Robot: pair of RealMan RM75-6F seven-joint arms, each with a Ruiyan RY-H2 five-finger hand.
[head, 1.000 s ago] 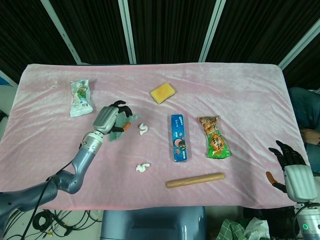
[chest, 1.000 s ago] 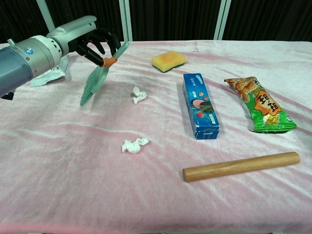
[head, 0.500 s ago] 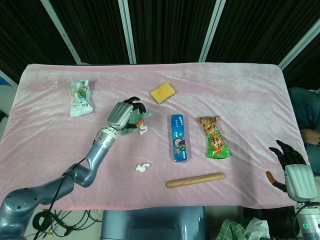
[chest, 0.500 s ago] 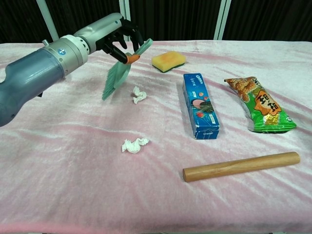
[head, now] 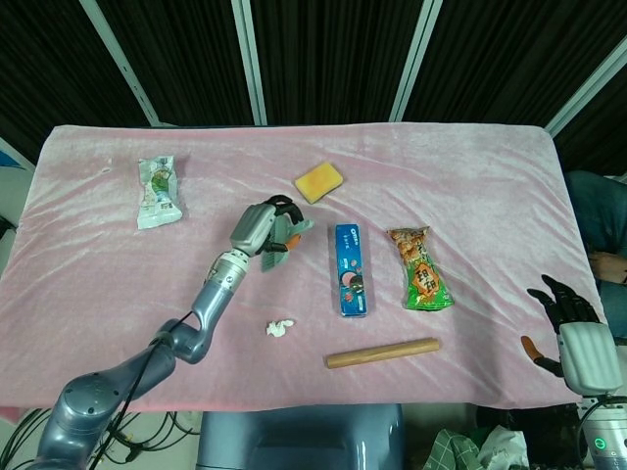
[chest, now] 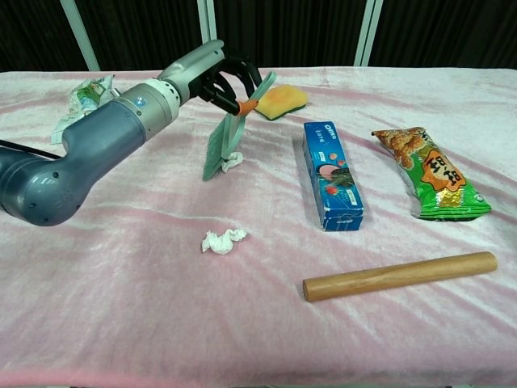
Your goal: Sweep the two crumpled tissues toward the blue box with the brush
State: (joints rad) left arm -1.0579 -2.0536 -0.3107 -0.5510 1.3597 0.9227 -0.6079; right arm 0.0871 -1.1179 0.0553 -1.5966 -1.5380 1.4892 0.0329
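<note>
- My left robot hand (chest: 229, 79) is clamped on the brush (chest: 226, 133), fingers wrapped round its green handle, the arm reaching in from the left side of the desk (chest: 121, 307).
- From the chest view I see the brush hanging tilted, green bristles pointing down and to the left, handle end up beside the yellow sponge (chest: 279, 101).
- The far crumpled tissue (chest: 233, 160) sits right at the bristles' lower edge, partly covered by them; I cannot tell if they press on it.
- In the head view that tissue is hidden under my left robot hand (head: 263, 228).
- The near crumpled tissue (chest: 222, 241) lies alone on the pink cloth, well apart from the brush and nearer to me.
- The blue box (chest: 332, 175) lies flat to the right of both tissues, long side running away from me.
- To the right of it I see a green snack bag (chest: 431, 175), and a wooden roller (chest: 400, 276) lies in front of the box.
- A white-green packet (chest: 79, 103) lies at the far left.
- My right robot hand (head: 568, 323) hangs off the desk's right edge, fingers apart, holding nothing.
</note>
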